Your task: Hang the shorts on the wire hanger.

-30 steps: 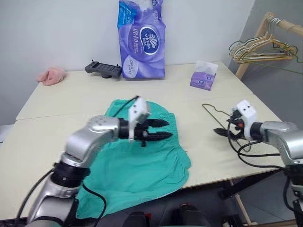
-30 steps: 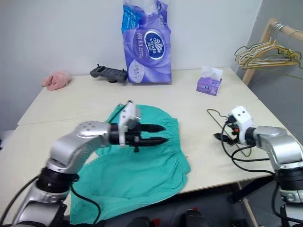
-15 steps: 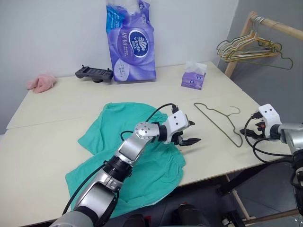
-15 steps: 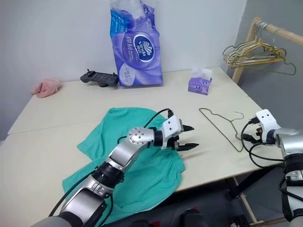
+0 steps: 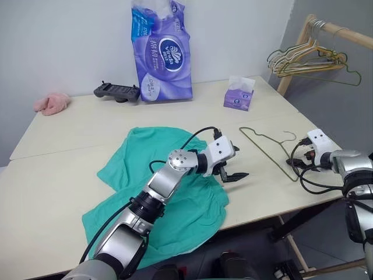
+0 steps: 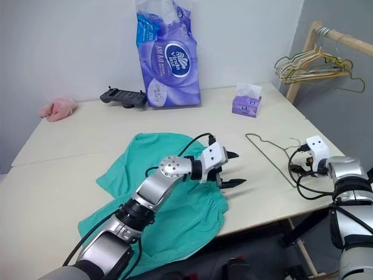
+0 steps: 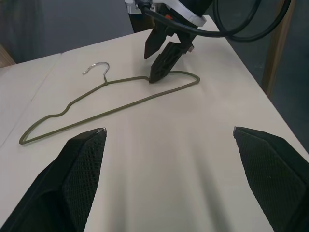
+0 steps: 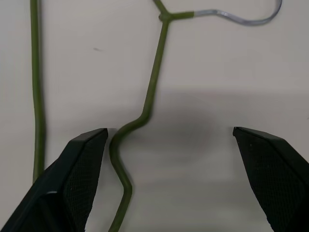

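Currently nothing is hung yet: shorts [image 5: 169,186] and wire hanger [image 5: 268,149] lie apart on the table [image 5: 70,125].

Left to right:
- Far left, a small pink cloth [image 5: 51,102] near the table's far edge; to its right a black controller [image 5: 116,91], then a tall purple tissue pack [image 5: 162,52] standing against the wall.
- Shorts: teal, rumpled, spread flat from the table's middle down over its near edge. Not gripped by anything.
- Left gripper [image 6: 231,169]: reaches rightward over the right edge of the shorts, fingers wide apart, empty, pointing across bare table toward the hanger.
- Wire hanger: flat on the table, right of the shorts and well apart from them, hook toward the right.
- Purple tissue box [image 5: 239,98] sits far of the hanger.
- Right gripper [image 7: 164,53]: poised over the hanger's right end near the hook, fingers spread, one arm of the wire running between them in the right wrist view. Not closed on it.
- Far right, a cluster of pale hangers [image 5: 306,61] on a wooden rail.

Step in hand, by my reading: reaching for the hanger. Next move calls for the right gripper to drop onto the thin wire and close squarely; a flat wire may slip out.
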### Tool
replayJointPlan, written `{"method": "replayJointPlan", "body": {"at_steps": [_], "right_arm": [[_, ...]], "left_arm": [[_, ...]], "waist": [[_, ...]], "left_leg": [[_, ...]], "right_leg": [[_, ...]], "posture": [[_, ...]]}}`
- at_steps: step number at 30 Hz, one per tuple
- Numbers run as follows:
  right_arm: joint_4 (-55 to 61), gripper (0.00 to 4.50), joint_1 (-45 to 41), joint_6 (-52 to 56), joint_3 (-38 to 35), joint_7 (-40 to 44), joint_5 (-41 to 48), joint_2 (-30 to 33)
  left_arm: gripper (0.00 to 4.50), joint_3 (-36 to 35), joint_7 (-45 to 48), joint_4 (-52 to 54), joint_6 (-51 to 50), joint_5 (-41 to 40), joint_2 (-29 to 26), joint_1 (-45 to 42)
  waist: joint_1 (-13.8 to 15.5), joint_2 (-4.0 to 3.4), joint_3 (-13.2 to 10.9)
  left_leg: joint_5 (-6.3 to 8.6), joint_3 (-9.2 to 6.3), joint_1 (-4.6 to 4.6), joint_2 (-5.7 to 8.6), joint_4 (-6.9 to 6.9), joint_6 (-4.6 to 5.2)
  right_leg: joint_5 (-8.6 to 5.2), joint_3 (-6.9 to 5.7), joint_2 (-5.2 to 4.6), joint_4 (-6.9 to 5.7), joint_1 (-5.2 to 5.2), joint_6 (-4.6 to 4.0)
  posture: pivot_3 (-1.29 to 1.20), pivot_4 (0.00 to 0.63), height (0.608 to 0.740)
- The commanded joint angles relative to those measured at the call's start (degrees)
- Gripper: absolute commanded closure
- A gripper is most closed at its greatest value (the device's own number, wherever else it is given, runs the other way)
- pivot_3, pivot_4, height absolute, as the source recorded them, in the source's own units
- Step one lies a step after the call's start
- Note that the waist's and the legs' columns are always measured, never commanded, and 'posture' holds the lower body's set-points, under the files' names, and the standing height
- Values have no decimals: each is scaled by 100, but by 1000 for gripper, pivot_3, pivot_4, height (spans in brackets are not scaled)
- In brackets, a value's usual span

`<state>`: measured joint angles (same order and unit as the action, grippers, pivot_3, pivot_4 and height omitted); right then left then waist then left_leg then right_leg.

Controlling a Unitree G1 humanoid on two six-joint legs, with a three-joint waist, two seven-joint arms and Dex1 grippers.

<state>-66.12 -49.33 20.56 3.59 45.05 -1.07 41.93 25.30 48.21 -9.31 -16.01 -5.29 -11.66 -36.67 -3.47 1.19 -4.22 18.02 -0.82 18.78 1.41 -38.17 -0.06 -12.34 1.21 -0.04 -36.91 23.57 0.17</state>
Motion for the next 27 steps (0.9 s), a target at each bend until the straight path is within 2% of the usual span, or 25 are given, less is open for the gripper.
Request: {"method": "replayJointPlan", "body": {"at_steps": [1, 4, 7, 14, 17, 23, 27], "right_arm": [[-144, 50, -202, 16, -81, 194, -26, -21], [-181, 50, -189, 28, 9, 317, -108, -54], [-196, 946, -167, 143, -1, 464, -96, -102], [-159, 3557, -64, 125, 73, 623, -227, -136], [-166, 4488, -39, 115, 91, 595, -281, -138], [-58, 4488, 67, -150, 95, 292, -464, 25], [513, 4488, 84, -1362, 232, -678, -929, 463]], "left_arm": [[23, -150, 56, 293, -27, -20, -55, -14], [23, -156, 76, 351, -56, -15, -129, 30], [0, -178, 83, 393, -104, -25, -162, 40], [0, -224, 111, 409, -147, -10, -172, 2], [0, -242, 114, 374, -140, -5, -177, -29], [0, -228, 86, 386, -123, 16, -147, -45], [0, -547, -50, 103, -92, -46, -165, -339]], "waist": [[1, 0, 0], [2, 0, 0], [6, -1, 1], [20, -1, 3], [21, 0, 3], [33, 3, 5], [70, -6, -1]], "left_leg": [[0, 1, 0, 0, 0, 0], [0, -1, 0, -1, 0, 0], [0, -1, -1, -1, 0, 0], [0, -4, -2, -1, -2, 0], [0, -4, -2, -1, -2, 0], [0, -7, -3, 0, -4, 0], [0, -7, -1, 5, -9, 0]], "right_leg": [[0, 1, 0, 0, 0, 0], [0, 0, 0, -1, 0, 0], [0, 0, 0, -1, 0, 0], [0, -3, -1, -1, -5, 0], [0, -3, -2, -1, -5, 0], [0, -4, -3, 0, -9, 0], [0, -5, -7, -1, -10, 1]], "posture": [[-38, 36, 740], [-33, 38, 740], [-30, 38, 740], [-23, 40, 740], [-23, 40, 740], [-25, 40, 740], [-28, 40, 740]]}}
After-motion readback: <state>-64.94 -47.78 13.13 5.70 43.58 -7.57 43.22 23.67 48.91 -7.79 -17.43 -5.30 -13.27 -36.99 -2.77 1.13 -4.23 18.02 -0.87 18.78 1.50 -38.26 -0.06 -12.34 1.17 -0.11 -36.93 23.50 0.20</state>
